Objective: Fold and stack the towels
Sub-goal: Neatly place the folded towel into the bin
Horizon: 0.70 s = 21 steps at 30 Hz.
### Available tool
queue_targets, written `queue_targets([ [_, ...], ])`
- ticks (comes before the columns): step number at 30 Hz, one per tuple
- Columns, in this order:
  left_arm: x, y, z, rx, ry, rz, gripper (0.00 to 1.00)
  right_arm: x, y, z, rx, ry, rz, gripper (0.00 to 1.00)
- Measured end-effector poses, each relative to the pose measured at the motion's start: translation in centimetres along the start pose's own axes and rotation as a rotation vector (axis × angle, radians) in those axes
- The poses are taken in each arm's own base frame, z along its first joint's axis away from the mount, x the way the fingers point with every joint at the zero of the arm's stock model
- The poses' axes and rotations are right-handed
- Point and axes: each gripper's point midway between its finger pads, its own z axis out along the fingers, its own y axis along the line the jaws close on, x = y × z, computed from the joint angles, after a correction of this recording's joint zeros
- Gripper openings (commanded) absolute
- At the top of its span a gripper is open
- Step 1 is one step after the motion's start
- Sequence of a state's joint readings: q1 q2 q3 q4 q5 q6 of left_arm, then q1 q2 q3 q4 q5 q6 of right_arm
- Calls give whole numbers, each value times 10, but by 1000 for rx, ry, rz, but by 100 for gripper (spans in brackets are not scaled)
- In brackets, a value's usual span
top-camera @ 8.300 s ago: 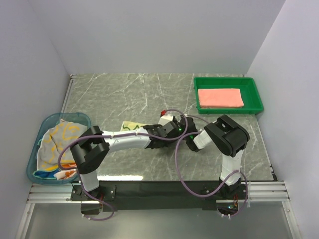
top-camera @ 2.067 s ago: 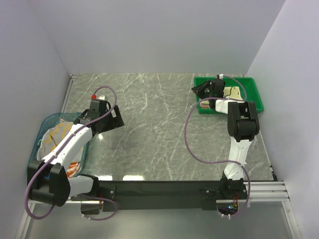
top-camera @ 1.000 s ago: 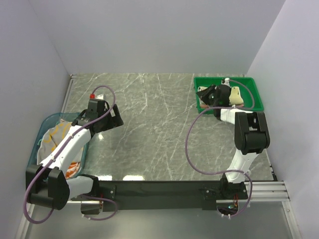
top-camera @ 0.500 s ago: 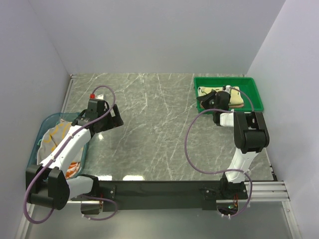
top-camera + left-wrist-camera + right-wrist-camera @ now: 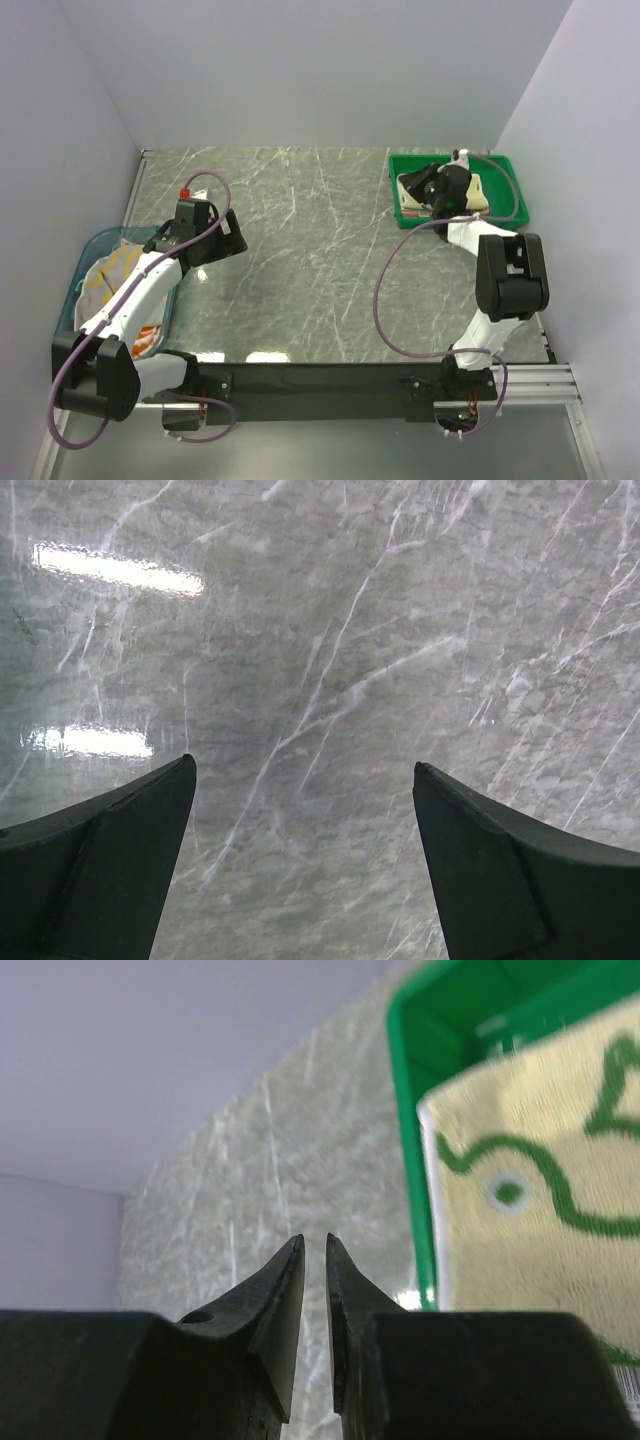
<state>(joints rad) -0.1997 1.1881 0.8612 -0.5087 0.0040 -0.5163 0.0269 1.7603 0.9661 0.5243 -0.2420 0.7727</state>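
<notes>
In the tray (image 5: 500,219): frog towel (image 5: 540,1160), folded, laid flat. At tray's left edge: R gripper (image 5: 313,1243), a sliver apart, empty. Far left of tray: L gripper (image 5: 305,770) wide apart over table (image 5: 320,630), plus basket (image 5: 68,300) w/ crumpled towels (image 5: 105,280). Looks partway done; leaves those to fold & stack.

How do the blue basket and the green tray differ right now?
The blue plastic basket holds a crumpled heap of towels; the green plastic tray holds a pale yellow frog-patterned towel lying flat. The basket sits at the left edge of the marble table, the tray in its far right corner. The right gripper is at the tray; the left gripper is beside the basket, over bare tabletop. Neither gripper holds a towel.
</notes>
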Motion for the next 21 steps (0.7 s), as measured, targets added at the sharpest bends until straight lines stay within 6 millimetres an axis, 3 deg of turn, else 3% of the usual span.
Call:
queue_targets([
  [4,0,0,0,0,0,0,95,-24,12,-5,2,-59,-31,22],
  [7,0,0,0,0,0,0,95,-27,3,-5,37,-68,-30,22],
  [21,0,0,0,3,1,0,95,30,-65,12,214,75,67,20],
])
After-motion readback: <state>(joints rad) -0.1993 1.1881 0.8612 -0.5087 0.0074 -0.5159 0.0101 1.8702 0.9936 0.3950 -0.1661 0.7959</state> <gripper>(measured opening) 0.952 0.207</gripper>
